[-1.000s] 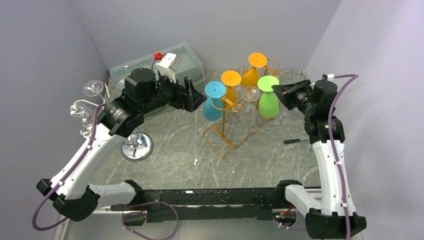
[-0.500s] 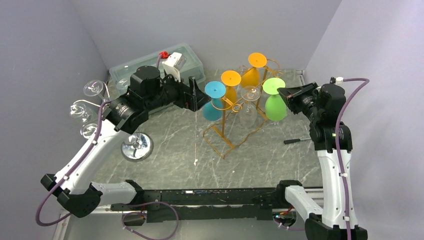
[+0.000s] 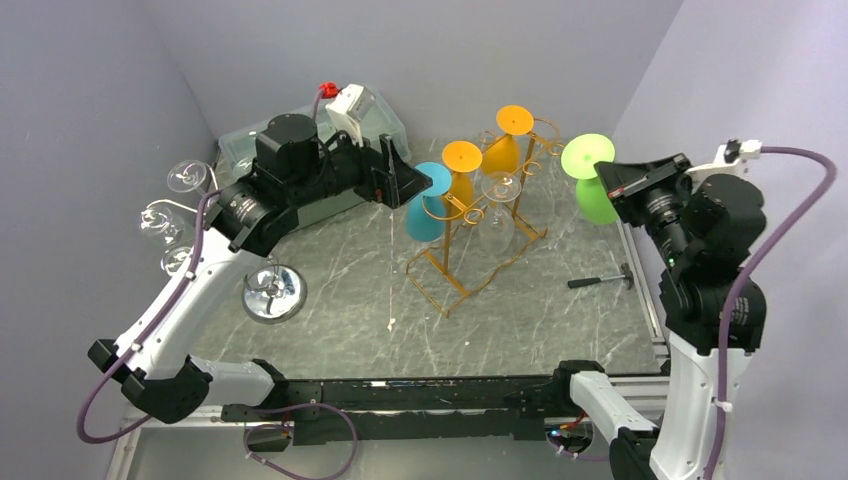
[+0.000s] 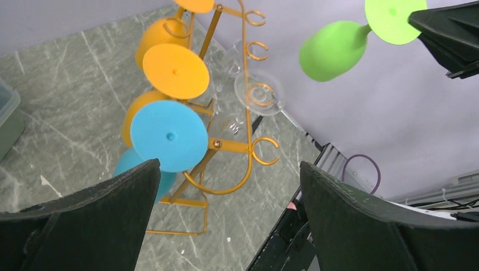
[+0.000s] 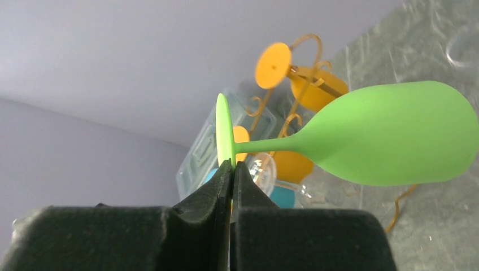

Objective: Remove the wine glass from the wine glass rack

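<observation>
Your right hand [image 3: 612, 181] is clamped on the thin rim of the round foot of the bright green opaque wine glass [image 3: 597, 204]. In the right wrist view the two fingers meet on the edge of that disc. The glass hangs in the air over the right edge of the surface, toward the far right corner. It is tilted, with its stem running down from the foot to the bowl, and it sits apart from the thin golden-orange wire rack [image 3: 446, 255], touching no part of it. The rack stands around the middle of the surface, slightly toward the far edge, on its rectangular wire base. Hanging from it upside down are a blue opaque glass [image 3: 428, 200], two orange opaque glasses [image 3: 462, 160] and a clear glass [image 3: 499, 190]; several curled hooks on the side facing the right edge are bare. Your left hand [image 3: 402, 180] hovers just beside the blue glass on the side facing the left edge, its fingers spread wide apart and holding nothing. A chrome round-based stand with clear glasses [image 3: 268, 293] stands by the left edge. A clear plastic lidded box [image 3: 385, 118] sits in the far left corner, and a small dark-handled tool [image 3: 598, 281] lies near the right edge.
</observation>
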{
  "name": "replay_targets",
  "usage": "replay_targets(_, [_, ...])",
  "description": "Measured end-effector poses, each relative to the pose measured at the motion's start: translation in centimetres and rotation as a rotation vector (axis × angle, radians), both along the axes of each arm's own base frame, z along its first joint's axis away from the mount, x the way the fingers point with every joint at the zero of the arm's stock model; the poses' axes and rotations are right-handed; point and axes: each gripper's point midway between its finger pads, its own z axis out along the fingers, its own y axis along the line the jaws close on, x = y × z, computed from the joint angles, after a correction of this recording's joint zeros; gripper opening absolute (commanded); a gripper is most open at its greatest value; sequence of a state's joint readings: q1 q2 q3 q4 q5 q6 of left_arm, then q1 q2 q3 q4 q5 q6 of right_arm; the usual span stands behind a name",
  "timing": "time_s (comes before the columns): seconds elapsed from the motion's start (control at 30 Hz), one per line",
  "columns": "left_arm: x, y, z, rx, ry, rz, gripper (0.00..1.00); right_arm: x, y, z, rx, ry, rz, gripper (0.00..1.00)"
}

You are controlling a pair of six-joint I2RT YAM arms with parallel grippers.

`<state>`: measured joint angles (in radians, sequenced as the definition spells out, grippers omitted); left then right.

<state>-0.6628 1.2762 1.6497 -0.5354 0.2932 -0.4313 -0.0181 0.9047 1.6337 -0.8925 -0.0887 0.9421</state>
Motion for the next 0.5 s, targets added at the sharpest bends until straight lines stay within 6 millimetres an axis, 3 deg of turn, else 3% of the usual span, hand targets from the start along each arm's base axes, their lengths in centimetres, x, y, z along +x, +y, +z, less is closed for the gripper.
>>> replay_targets(0.13, [0.3,-0.5,2.1,-0.030,-0.029,-0.013,0.92,-0.7,0.8,4.5,-0.060,-0.111,0.062,0.00])
replay_targets(0.27, [0.4,-1.3,5.3,-0.080,-0.069,-0.042,0.88,0.5,2.5,8.2,-0.105,-0.207,0.171,0.00])
replay_targets(0.4, [0.5,-2.4,8.7,-0.143,-0.112,-0.087,0.84,2.4,4.4,10.4,-0.138,-0.270,0.281,0.00])
replay_targets(0.5, [0.3,-3.2,10.9,-0.191,-0.137,-0.130,0.83,3.9,6.9,11.2,-0.159,-0.307,0.386,0.00])
